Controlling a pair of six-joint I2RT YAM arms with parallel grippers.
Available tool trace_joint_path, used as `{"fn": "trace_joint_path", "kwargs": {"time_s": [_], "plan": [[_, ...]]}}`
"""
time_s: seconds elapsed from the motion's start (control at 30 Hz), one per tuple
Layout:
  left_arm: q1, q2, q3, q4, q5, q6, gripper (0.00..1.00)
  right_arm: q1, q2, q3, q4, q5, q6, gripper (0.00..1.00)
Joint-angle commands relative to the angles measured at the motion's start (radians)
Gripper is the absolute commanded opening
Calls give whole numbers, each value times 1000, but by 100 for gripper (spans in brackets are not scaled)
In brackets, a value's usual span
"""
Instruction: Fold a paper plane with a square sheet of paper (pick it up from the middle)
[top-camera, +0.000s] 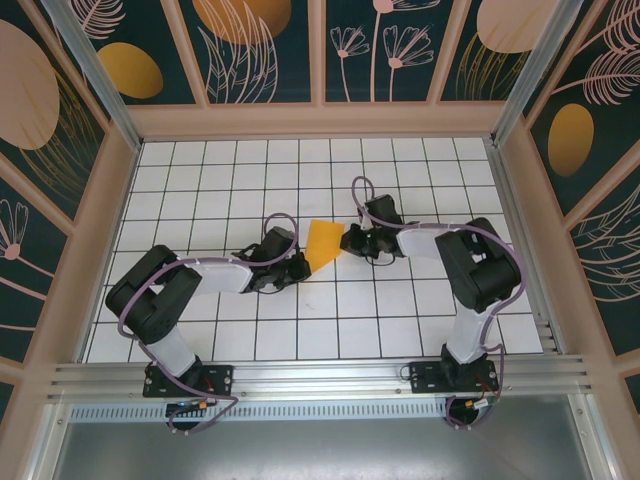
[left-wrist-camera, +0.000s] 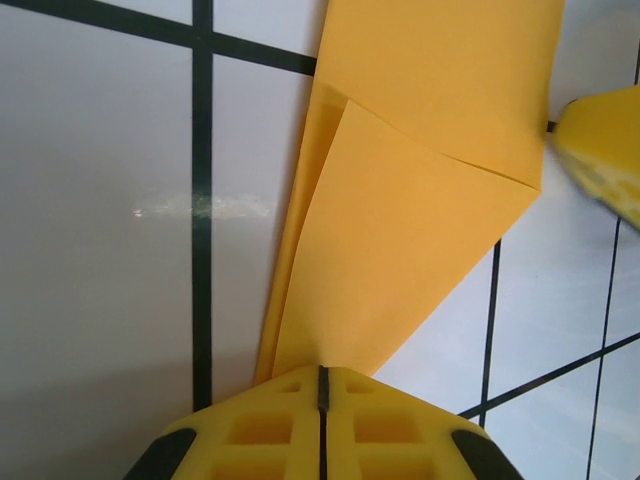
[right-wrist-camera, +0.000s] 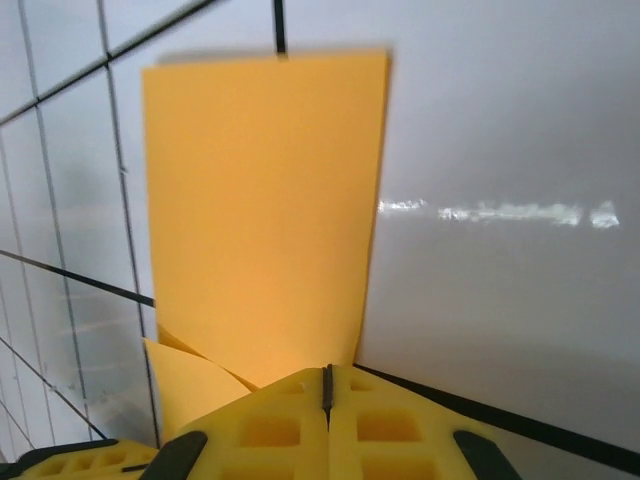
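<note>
The square sheet of paper (top-camera: 324, 243), orange-yellow and folded into a tapering wedge, lies on the white grid table (top-camera: 400, 300) between my two grippers. My left gripper (top-camera: 300, 264) is shut on its narrow lower-left tip. In the left wrist view the jaws (left-wrist-camera: 322, 372) are pressed together where the paper (left-wrist-camera: 420, 200) runs into them, one flap folded over another layer. My right gripper (top-camera: 350, 240) is shut on the sheet's right edge. In the right wrist view the jaws (right-wrist-camera: 327, 370) are closed at the near edge of the flat paper (right-wrist-camera: 260, 200).
The table is ringed by a wooden frame and painted wall panels (top-camera: 250, 40). A metal rail (top-camera: 320, 380) runs along the near edge by the arm bases. In the left wrist view, a right gripper finger (left-wrist-camera: 605, 150) shows beyond the paper.
</note>
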Motion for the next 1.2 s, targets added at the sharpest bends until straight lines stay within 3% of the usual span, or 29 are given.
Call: {"fn": "trace_joint_path", "kwargs": {"time_s": [0.0, 0.1, 0.23, 0.4, 0.77, 1.03, 1.17], "plan": [[6, -49, -7, -27, 1, 38, 11, -3, -107, -13, 18, 28, -22, 1], [5, -91, 3, 24, 2, 48, 16, -5, -172, -45, 13, 62, 5, 13], [5, -80, 42, 20, -10, 96, 22, -5, -244, -105, 14, 99, 72, 38], [6, -16, 94, 28, -1, 105, 21, -5, -261, -161, 54, 68, 168, 52], [7, 54, 129, -39, -186, 26, 8, 26, -161, -137, 105, -14, 226, 56], [7, 63, 113, -23, -181, 19, 8, 59, -87, -93, 129, -46, 252, 58], [7, 66, 115, -26, -179, 25, 8, 63, -65, -76, 140, -62, 252, 53]]}}
